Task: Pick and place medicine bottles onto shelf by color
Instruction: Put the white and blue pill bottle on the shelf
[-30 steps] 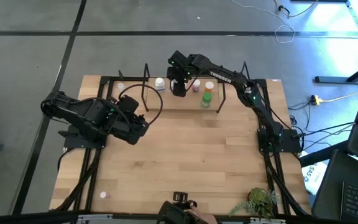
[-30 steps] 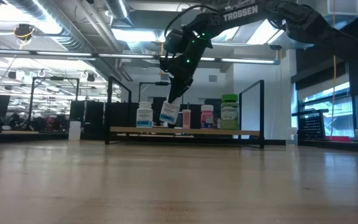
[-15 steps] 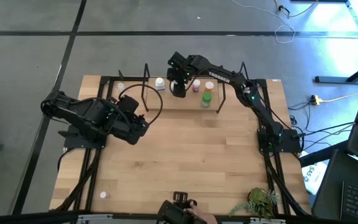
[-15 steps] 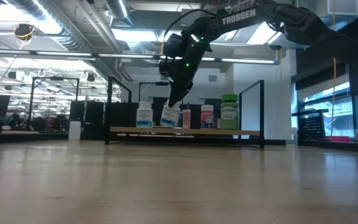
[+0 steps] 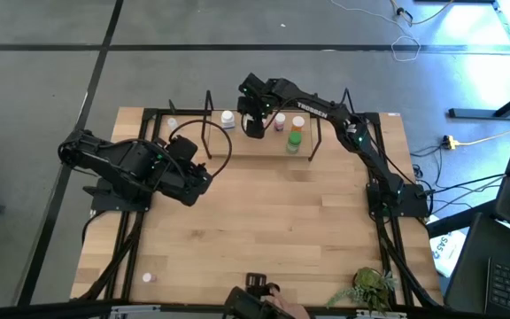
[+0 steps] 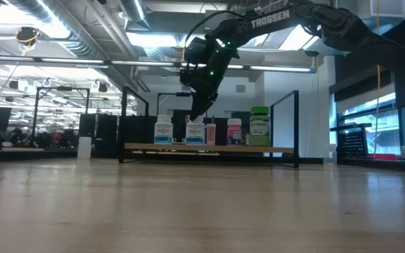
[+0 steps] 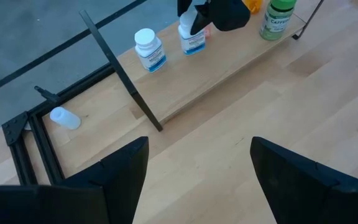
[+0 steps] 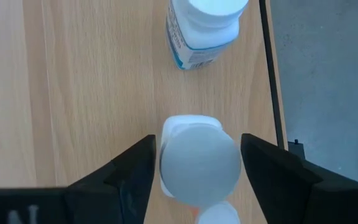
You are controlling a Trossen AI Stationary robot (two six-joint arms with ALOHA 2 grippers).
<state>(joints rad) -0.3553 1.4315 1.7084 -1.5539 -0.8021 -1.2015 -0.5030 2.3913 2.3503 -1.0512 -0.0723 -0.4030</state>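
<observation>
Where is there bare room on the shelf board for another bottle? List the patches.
Free: the shelf board's end beyond the lone white bottle, and its front strip. Crowded: from the just-placed white bottle under the right hand to the green bottle.

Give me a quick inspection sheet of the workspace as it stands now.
Surface: wooden table, mostly bare.
Job's things: shelf carries two white bottles, pink ones, a green bottle; another white bottle stands on the table.
Clutter: plant at the table's near edge.
Grippers: right gripper open around the second white bottle, standing upright; left gripper open, waiting above the table.
Cables: yellow cable on the floor.
Surroundings: open office, nothing seen moving.
</observation>
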